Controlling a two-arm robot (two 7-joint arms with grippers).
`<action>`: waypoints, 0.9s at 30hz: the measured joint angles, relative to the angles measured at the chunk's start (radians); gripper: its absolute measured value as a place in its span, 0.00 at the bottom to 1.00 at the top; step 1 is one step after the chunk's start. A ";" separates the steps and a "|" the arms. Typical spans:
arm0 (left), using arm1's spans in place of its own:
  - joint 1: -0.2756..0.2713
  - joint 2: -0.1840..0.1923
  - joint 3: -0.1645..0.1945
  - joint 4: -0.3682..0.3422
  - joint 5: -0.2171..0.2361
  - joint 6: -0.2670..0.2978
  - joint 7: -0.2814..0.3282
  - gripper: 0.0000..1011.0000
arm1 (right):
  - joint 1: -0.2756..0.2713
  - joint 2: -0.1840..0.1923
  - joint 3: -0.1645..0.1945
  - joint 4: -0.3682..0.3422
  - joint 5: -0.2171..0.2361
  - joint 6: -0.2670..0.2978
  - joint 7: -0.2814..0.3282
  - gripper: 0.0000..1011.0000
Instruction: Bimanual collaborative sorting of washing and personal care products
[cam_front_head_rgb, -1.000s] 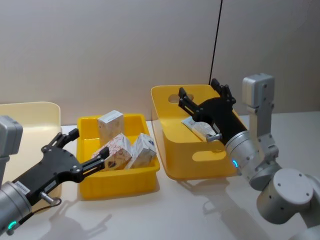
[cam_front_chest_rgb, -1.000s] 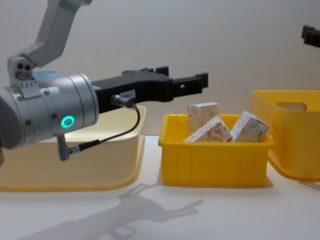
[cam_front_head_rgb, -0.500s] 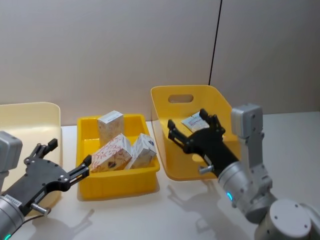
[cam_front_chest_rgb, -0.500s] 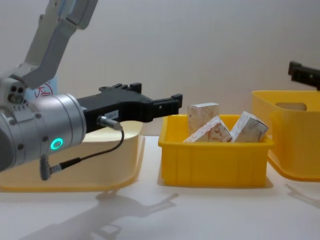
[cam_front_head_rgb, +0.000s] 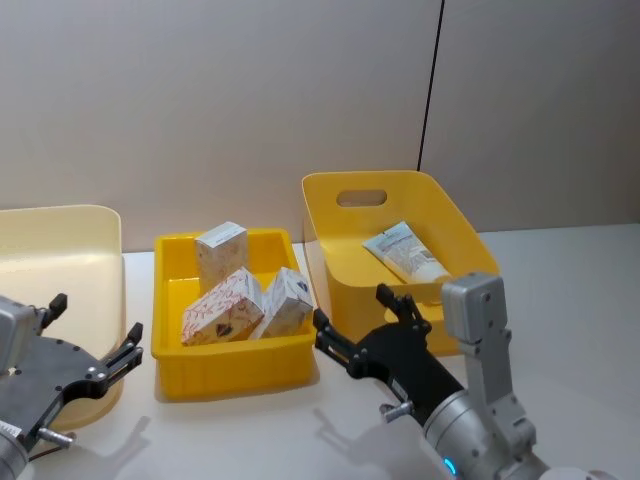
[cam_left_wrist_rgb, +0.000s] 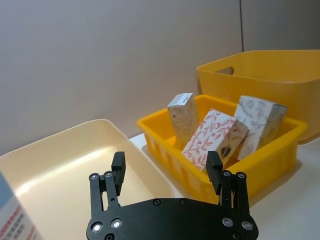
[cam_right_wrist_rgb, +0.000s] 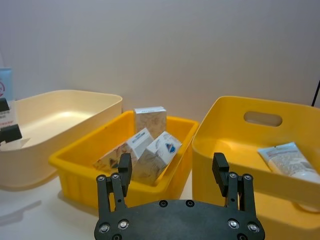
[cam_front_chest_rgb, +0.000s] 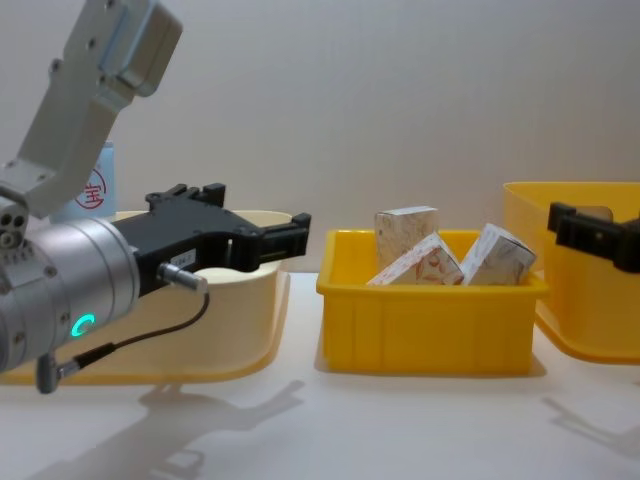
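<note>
A plain white worktop (cam_front_head_rgb: 570, 290) runs back to a bare grey-beige wall (cam_front_head_rgb: 200, 100). A thin dark cord (cam_front_head_rgb: 430, 90) drops down the wall behind the yellow bin (cam_front_head_rgb: 330, 200). Three containers stand in a row along the worktop's far side. A cream bin (cam_front_head_rgb: 70, 225) sits at the left edge and a low yellow tray (cam_front_head_rgb: 235, 375) in the middle. The taller yellow bin, with a handle slot, is just beside the tray on its right.

The tube (cam_front_head_rgb: 405, 252) lies flat inside the yellow bin, its white end toward the worktop's near right. Three boxes (cam_front_head_rgb: 285, 300) sit in the tray: one upright at its far side, and two tilted in front of it, leaning together. The bottle (cam_front_chest_rgb: 95, 185) stands at the cream bin's left end, partly hidden by the left arm. I cannot tell whether it is inside the bin or behind it.

The left gripper (cam_front_head_rgb: 92, 328) hovers near the worktop's near-left corner, by the cream bin's near right corner, level with the bin's rim in the chest view. Its fingers are spread wide with nothing between them, pointing toward the tray. The right gripper (cam_front_head_rgb: 352, 312) hangs by the near edge, in front of the gap between tray and yellow bin. It too is spread and empty. Soft grey shadows (cam_front_chest_rgb: 230, 420) of both arms lie on the bare worktop along its near edge.
</note>
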 joint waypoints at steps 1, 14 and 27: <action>0.000 0.000 0.000 0.000 0.000 0.000 0.000 0.99 | -0.007 0.002 -0.004 -0.004 0.002 0.001 -0.002 0.99; 0.027 0.009 -0.001 -0.019 0.041 0.001 0.073 0.99 | -0.019 0.006 -0.010 -0.012 0.006 0.003 -0.006 0.99; 0.027 0.009 -0.001 -0.019 0.042 0.001 0.074 0.99 | -0.019 0.005 -0.009 -0.012 0.006 0.004 -0.005 0.99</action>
